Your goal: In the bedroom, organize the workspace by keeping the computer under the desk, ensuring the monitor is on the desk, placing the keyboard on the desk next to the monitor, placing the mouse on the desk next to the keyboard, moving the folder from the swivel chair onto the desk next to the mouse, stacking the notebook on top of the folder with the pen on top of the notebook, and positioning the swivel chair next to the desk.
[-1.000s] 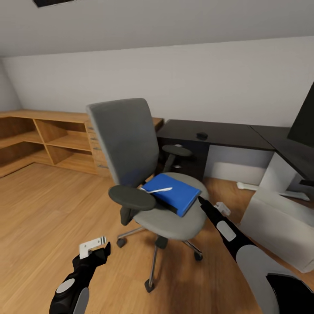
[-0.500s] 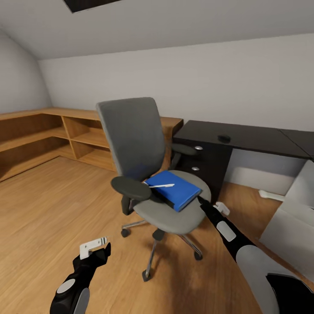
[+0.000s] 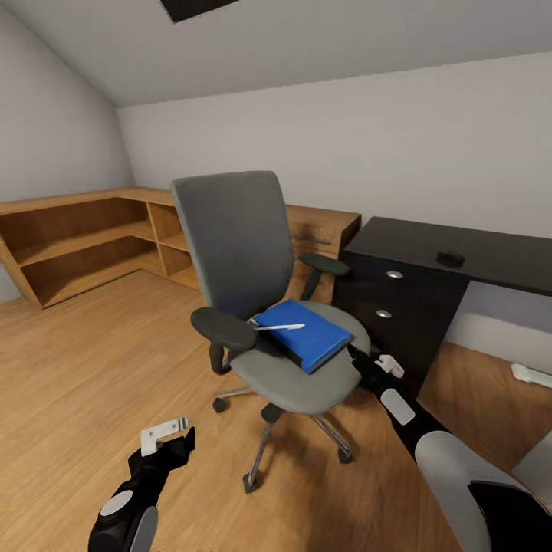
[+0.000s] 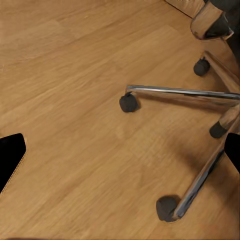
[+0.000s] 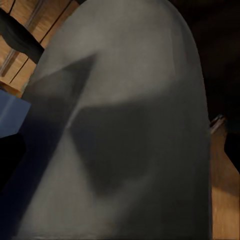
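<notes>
Right hand (image 3: 359,360) seemingly gripping swivel chair (image 3: 295,368).

Open wood floor (image 3: 92,368) left of the swivel chair (image 3: 253,261); its near armrest (image 3: 222,328) and backrest wall the seat's left and rear, the desk (image 3: 429,268) crowds the right.

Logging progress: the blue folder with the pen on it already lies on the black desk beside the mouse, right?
Not quite. The head view shows the folder, with the pen on it, lying on the chair seat, not on the desk. The mouse sits on the desk.
</notes>
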Controlling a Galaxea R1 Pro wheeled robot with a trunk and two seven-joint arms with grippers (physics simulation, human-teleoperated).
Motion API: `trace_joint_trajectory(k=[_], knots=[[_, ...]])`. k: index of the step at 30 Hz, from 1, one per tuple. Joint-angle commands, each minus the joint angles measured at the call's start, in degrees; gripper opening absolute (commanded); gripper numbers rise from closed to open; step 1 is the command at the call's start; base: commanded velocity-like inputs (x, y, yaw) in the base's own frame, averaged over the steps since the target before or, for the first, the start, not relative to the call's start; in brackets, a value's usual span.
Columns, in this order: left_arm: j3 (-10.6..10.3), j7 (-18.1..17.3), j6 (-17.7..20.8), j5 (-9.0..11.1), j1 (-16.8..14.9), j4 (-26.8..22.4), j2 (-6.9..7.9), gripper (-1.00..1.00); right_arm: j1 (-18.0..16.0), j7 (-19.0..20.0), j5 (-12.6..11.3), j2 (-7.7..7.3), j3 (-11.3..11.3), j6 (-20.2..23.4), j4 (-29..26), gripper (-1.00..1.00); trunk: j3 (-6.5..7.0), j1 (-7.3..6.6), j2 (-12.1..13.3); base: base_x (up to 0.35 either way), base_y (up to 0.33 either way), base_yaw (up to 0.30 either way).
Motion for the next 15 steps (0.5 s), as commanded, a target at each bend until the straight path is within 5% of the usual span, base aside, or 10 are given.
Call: trace_joint_trajectory(k=[1, 15], knots=[[-0.01, 0.36, 0.21, 0.6, -0.05, -0.04, -0.03, 1.0, -0.04, 0.58, -0.66, 0.02, 0.21, -0.05, 0.04, 1.0, -0.05, -0.01, -0.02, 0.009, 0.0, 0.242], [-0.01, 0.38, 0.22, 0.6, -0.05, -0.04, -0.11, 1.0, -0.04, 0.58, -0.66, 0.02, 0.21, -0.05, 0.04, 1.0, -0.05, -0.01, -0.02, 0.001, 0.0, 0.256]])
